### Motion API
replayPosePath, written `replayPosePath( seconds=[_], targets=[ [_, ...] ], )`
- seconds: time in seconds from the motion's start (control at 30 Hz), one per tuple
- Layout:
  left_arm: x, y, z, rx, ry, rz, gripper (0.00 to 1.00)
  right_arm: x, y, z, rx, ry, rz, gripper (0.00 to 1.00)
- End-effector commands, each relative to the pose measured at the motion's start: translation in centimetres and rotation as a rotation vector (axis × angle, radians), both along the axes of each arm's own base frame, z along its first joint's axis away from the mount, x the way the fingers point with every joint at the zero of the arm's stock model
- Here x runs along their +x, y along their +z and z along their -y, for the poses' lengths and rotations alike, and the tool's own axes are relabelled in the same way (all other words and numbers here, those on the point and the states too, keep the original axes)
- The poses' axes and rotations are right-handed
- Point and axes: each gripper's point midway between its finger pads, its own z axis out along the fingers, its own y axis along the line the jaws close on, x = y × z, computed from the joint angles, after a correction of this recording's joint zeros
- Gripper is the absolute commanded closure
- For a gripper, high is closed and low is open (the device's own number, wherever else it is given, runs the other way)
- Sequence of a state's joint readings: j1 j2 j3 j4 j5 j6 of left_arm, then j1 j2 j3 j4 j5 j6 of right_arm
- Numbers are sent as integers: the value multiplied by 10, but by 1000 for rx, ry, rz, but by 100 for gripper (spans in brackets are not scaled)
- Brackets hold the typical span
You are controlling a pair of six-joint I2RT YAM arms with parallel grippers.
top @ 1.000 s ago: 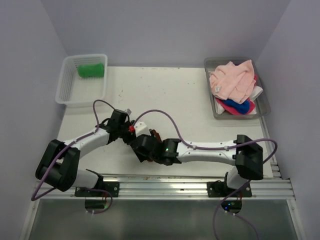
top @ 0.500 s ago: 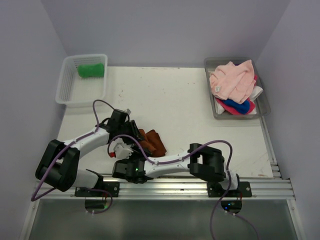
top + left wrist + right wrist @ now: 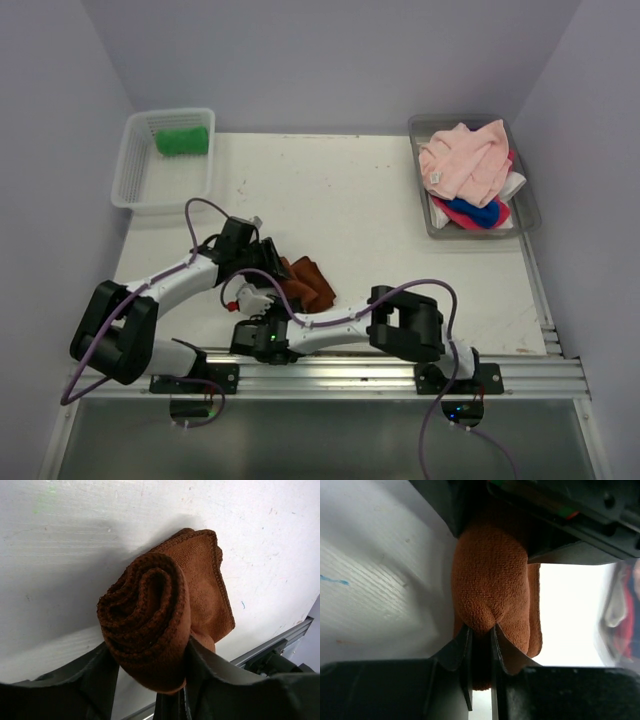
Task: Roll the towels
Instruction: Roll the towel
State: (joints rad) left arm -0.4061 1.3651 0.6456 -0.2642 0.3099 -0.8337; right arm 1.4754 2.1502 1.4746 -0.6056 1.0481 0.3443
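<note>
**rollfan:** Down at 7 o'clock on the table [image 3: 380,230], spotted a brown towel [image 3: 308,282]. Rolled, or just bunched up?

**mo_t:** Rolled, going by the left wrist view. Tight spiral seen end-on, with a loose flap trailing off toward 2 o'clock in that view. Lying right on the white top.

**rollfan:** And the claws?

**mo_t:** Left gripper [image 3: 268,262] opening around the roll, one finger on each flank. Right gripper [image 3: 260,296] pointing in from 6 o'clock, fingers nearly together, pinching cloth at the roll's near end.

**rollfan:** Anything else lying about?

**mo_t:** Green towel [image 3: 182,140] sitting in the mesh basket [image 3: 135,185] at 10 o'clock. Pink towel [image 3: 465,160] heaped over a blue towel [image 3: 470,213] and a white towel [image 3: 515,186] in the grey tray [image 3: 425,215] at 2 o'clock. Both spots well apart from the arms.
</note>
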Motion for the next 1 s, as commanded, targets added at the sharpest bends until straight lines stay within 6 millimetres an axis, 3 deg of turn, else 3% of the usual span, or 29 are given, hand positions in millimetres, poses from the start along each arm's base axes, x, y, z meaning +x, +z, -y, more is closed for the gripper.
replayPosePath(
  seconds=[0.0, 0.17, 0.2, 0.23, 0.27, 0.3, 0.33, 0.4, 0.77, 0.93, 0.97],
  targets=[
    [14, 27, 4, -19, -10, 74, 44, 14, 20, 6, 217, -77, -90, 92],
    [29, 51, -1, 22, -13, 155, 25, 13, 27, 7, 419, -78, -255, 96],
    [30, 55, -3, 34, -14, 168, 23, 18, 26, 10, 457, -102, -282, 97],
    [34, 61, -7, 55, -5, 183, 21, 11, 17, 13, 477, -97, -346, 97],
    [35, 64, -9, 70, -10, 197, 18, 11, 26, 9, 551, -103, -367, 97],
    [37, 69, -10, 77, -8, 208, 17, 17, 26, 13, 587, -123, -392, 97],
    [37, 71, -10, 78, -13, 216, 16, 10, 17, 16, 604, -121, -459, 97],
    [37, 75, -8, 60, -23, 226, 16, 17, 22, 16, 700, -146, -500, 97],
    [18, 47, 13, -80, -91, 176, 14, 22, 15, 24, 950, -213, -710, 98],
    [17, 40, 21, -127, -103, 172, 13, 12, 10, 27, 1024, -209, -819, 98],
    [17, 40, 21, -131, -100, 174, 13, 20, 19, 23, 1088, -203, -802, 97]
  ],
)
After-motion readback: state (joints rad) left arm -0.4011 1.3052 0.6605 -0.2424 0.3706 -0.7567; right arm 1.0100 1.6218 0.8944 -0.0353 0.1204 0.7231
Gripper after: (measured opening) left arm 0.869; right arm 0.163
